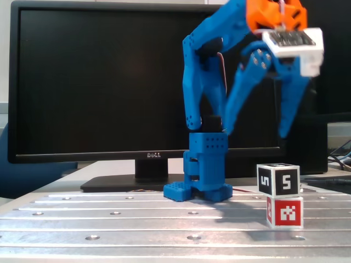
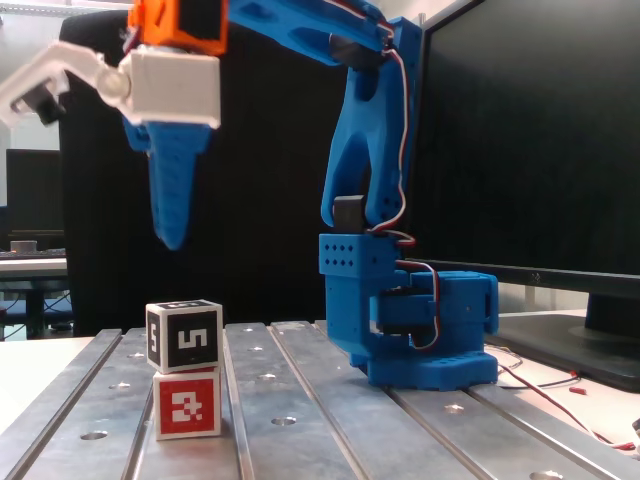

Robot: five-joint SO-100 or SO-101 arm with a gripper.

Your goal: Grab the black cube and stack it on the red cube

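Your gripper [image 1: 256, 134] hangs with its jaws spread wide and nothing between them, well above the black cube [image 1: 278, 179], which sits squarely on top of the red cube [image 1: 284, 212]; one fixed view shows both fingers splayed, the other only a single blue finger [image 2: 172, 195] pointing down over the stack. The two cubes rest on a grooved metal table [image 2: 300, 420] dotted with holes, beside the arm's blue base [image 2: 410, 325]. Behind that base you have a dark Dell monitor [image 1: 104, 82] on its stand, switched off.
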